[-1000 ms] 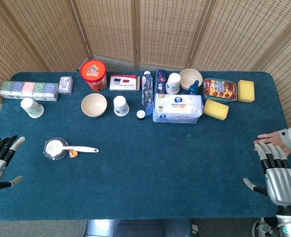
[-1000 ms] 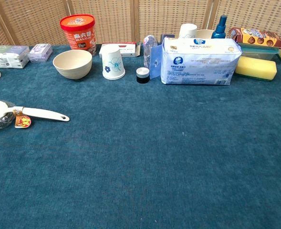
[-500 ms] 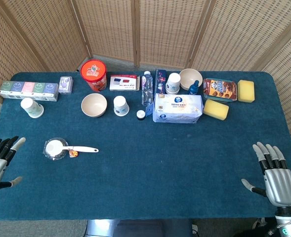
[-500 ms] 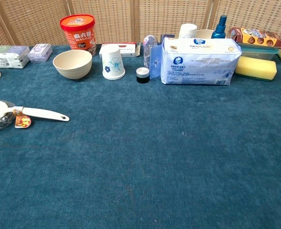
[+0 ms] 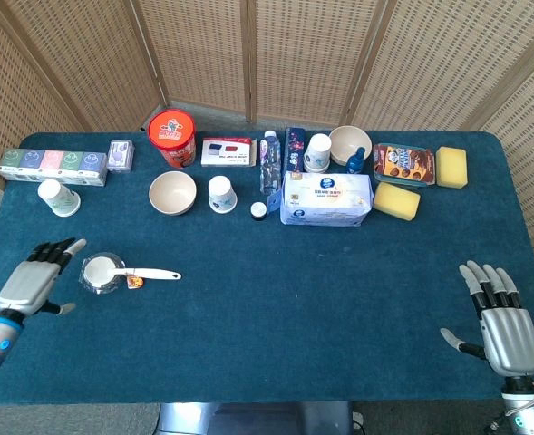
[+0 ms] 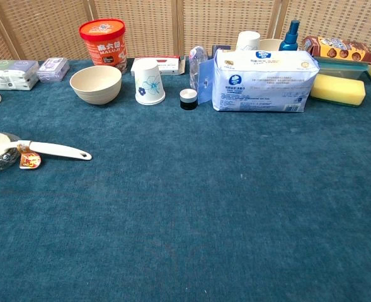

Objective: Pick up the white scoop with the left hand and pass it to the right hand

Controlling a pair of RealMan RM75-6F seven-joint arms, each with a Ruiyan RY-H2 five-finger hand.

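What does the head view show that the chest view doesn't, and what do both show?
Only the head view shows the left robot hand, open beside the scoop, the right robot hand, open near the table's right edge, and the tea boxes' tops. Only the chest view shows the tissue pack's front side-on. Both show the scoop lying on the table, the red tub and the bowl.

Red tub (image 6: pixel 103 41) carries white Chinese characters above Latin letters reading roughly "MALU", last letters unclear; print on the blue-white tissue pack (image 6: pixel 265 80) and snack box (image 6: pixel 336 48) too small to read.
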